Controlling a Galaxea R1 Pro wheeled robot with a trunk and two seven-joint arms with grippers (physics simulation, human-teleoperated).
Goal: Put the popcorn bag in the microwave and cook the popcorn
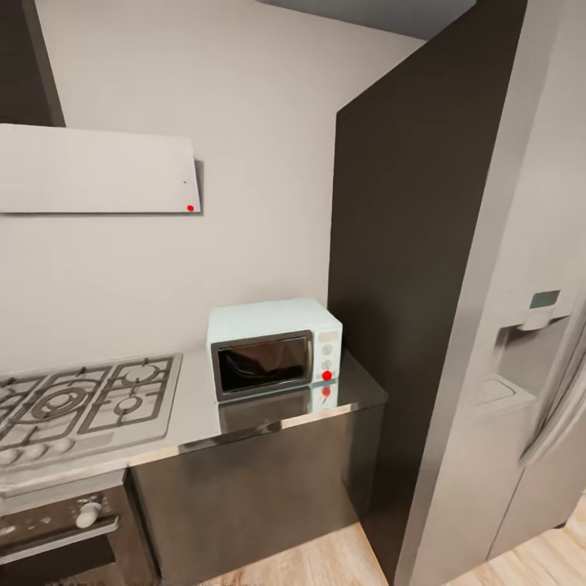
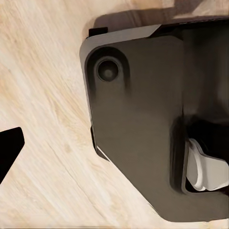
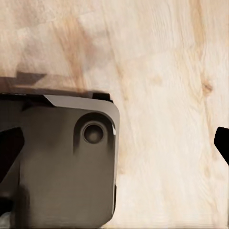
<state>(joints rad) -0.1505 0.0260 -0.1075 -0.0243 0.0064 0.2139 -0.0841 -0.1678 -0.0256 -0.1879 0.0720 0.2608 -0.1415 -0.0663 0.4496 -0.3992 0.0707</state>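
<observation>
The pale light-blue microwave (image 1: 274, 347) stands on the glossy grey countertop (image 1: 195, 411) against the wall, beside a tall dark panel. Its dark glass door is shut and a red round light (image 1: 326, 375) shows on its control panel. The popcorn bag and the popcorn are out of view. My left gripper (image 2: 114, 148) hangs over the wooden floor; one dark fingertip (image 2: 9, 148) sits at the picture's edge, so the jaws stand wide. My right gripper (image 3: 114, 145) is open too, with dark fingertips (image 3: 222, 143) at both edges and nothing between them.
A gas hob (image 1: 77, 403) is set into the countertop left of the microwave, with a black oven (image 1: 57, 529) below. A range hood (image 1: 98, 168) hangs above. A steel fridge (image 1: 521, 382) stands at the right. My dark base (image 2: 143, 129) shows over the wooden floor (image 3: 167, 71).
</observation>
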